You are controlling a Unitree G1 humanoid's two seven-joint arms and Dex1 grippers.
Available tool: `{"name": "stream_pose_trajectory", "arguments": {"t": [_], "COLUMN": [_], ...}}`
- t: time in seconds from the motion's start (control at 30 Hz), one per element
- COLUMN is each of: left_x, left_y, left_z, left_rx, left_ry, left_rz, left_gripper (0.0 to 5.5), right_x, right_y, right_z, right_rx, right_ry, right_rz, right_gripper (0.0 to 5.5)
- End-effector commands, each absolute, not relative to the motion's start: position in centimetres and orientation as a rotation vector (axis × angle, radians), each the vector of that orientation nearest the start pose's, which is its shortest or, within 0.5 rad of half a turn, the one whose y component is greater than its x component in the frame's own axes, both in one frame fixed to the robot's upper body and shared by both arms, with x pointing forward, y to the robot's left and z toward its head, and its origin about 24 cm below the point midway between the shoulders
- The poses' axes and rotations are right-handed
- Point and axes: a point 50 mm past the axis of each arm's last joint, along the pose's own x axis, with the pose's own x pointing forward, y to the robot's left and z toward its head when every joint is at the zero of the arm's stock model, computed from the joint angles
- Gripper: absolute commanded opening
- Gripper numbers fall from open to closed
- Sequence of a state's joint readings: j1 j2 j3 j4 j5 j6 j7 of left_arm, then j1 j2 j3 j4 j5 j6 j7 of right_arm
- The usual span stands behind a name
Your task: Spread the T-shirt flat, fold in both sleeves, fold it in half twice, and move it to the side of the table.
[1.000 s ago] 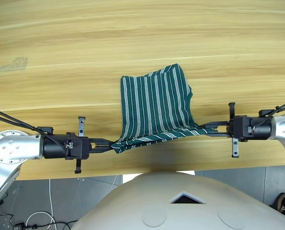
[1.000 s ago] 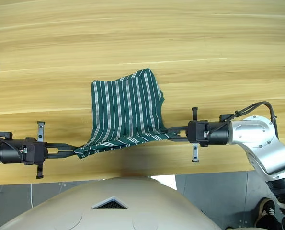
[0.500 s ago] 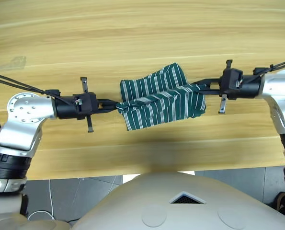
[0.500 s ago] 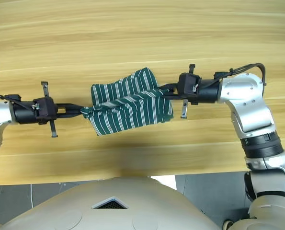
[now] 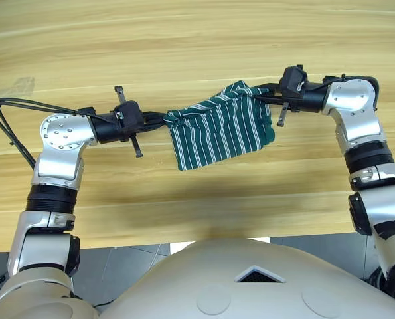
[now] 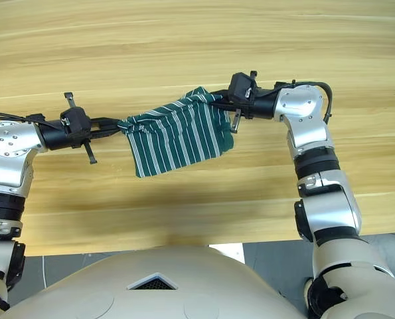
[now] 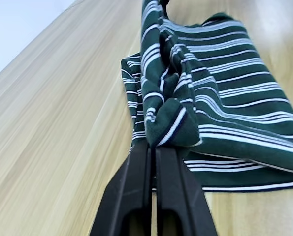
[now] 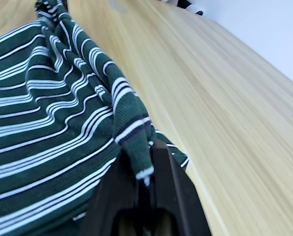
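Note:
A dark green T-shirt with white stripes hangs folded between my two grippers over the middle of the wooden table. My left gripper is shut on its left top corner, and the bunched cloth sits right at the black fingertips. On the right top corner my right gripper is shut, pinching a rolled edge. The top edge is stretched between the grippers, higher on the right, and the lower part drapes down toward the tabletop.
The light wooden table runs across the whole view, with bare wood around the shirt. Its near edge lies just in front of me, with grey floor below it.
Both grippers have carried the shirt's near edge up and away from me over its far part, folding it in half. The arms swung from the table's near edge to its middle.

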State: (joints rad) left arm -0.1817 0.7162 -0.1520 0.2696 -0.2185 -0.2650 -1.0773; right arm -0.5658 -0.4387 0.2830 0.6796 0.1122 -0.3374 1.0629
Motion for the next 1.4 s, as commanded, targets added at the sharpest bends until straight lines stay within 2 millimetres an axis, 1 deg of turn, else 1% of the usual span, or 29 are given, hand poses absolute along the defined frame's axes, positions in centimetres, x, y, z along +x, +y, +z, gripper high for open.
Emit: {"name": "stream_pose_trajectory", "arguments": {"t": [0.03, 0.1, 0.17, 0.23, 0.27, 0.33, 0.37, 0.4, 0.47, 0.53, 0.6, 0.67, 0.73, 0.77, 0.83, 0.9, 0.97, 1.03, 1.1, 1.17, 1.33, 1.4], "left_x": [26.1, 26.5, 27.1, 27.6, 27.7, 27.9, 28.2, 28.6, 29.7, 30.4, 30.6, 30.3, 29.9, 29.8, 29.7, 29.5, 29.1, 28.8, 28.7, 28.7, 28.7, 28.6], "left_y": [23.1, 23.2, 23.5, 24.1, 24.4, 25.1, 25.6, 26.2, 27.6, 29.0, 30.2, 30.7, 30.2, 29.8, 28.8, 27.8, 27.1, 26.4, 26.0, 25.7, 24.6, 24.2], "left_z": [6.9, 6.9, 6.7, 6.0, 5.6, 4.9, 4.7, 4.7, 5.4, 7.0, 8.9, 11.0, 12.0, 12.3, 12.3, 12.0, 11.8, 11.8, 11.7, 11.7, 11.0, 10.8], "left_rx": [0.547, 0.532, 0.529, 0.529, 0.535, 0.528, 0.534, 0.546, 0.557, 0.544, 0.528, 0.462, 0.422, 0.408, 0.377, 0.332, 0.311, 0.3, 0.287, 0.273, 0.252, 0.248], "left_ry": [0.151, 0.147, 0.142, 0.156, 0.168, 0.183, 0.179, 0.164, 0.091, -0.013, -0.14, -0.286, -0.373, -0.396, -0.42, -0.425, -0.429, -0.434, -0.427, -0.422, -0.401, -0.397], "left_rz": [-1.098, -1.082, -1.022, -0.947, -0.917, -0.842, -0.775, -0.675, -0.447, -0.206, 0.015, 0.168, 0.213, 0.212, 0.198, 0.188, 0.174, 0.15, 0.129, 0.118, 0.077, 0.061], "left_gripper": [0.29, 0.5, 0.79, 1.16, 1.25, 1.58, 1.79, 1.85, 2.18, 2.18, 2.18, 2.18, 2.18, 2.18, 2.18, 2.18, 2.18, 2.18, 2.18, 2.18, 2.18, 2.18], "right_x": [32.6, 32.7, 32.9, 33.1, 33.1, 32.9, 32.7, 32.5, 32.0, 31.4, 30.9, 30.5, 30.3, 30.3, 30.3, 30.4, 30.6, 31.1, 31.6, 32.1, 33.3, 33.2], "right_y": [-15.5, -15.8, -16.2, -16.5, -16.6, -16.9, -17.1, -17.1, -16.7, -15.5, -13.5, -11.1, -9.0, -8.1, -6.4, -4.7, -4.0, -4.3, -5.0, -6.3, -10.6, -13.7], "right_z": [6.6, 6.5, 6.6, 6.7, 6.7, 6.7, 6.5, 6.4, 5.9, 5.7, 5.6, 5.6, 5.6, 5.5, 5.3, 4.9, 4.3, 3.6, 2.9, 2.2, 1.7, 0.8], "right_rx": [-0.493, -0.481, -0.47, -0.455, -0.45, -0.43, -0.421, -0.412, -0.395, -0.373, -0.361, -0.373, -0.396, -0.409, -0.425, -0.445, -0.489, -0.525, -0.563, -0.598, -0.666, -0.74], "right_ry": [0.061, 0.05, 0.024, 0.006, -0.002, -0.03, -0.038, -0.047, -0.06, -0.072, -0.093, -0.113, -0.129, -0.134, -0.135, -0.109, -0.074, -0.028, 0.027, 0.088, 0.179, 0.246], "right_rz": [1.18, 1.146, 1.089, 1.046, 1.032, 1.0, 0.988, 0.982, 0.997, 1.056, 1.128, 1.211, 1.263, 1.28, 1.312, 1.348, 1.364, 1.336, 1.295, 1.249, 1.087, 0.989], "right_gripper": [0.45, 0.75, 1.07, 1.48, 1.61, 1.66, 1.66, 1.66, 1.66, 1.66, 1.66, 1.66, 1.66, 1.66, 1.66, 1.66, 1.66, 1.66, 1.66, 1.66, 1.66, 1.66]}}
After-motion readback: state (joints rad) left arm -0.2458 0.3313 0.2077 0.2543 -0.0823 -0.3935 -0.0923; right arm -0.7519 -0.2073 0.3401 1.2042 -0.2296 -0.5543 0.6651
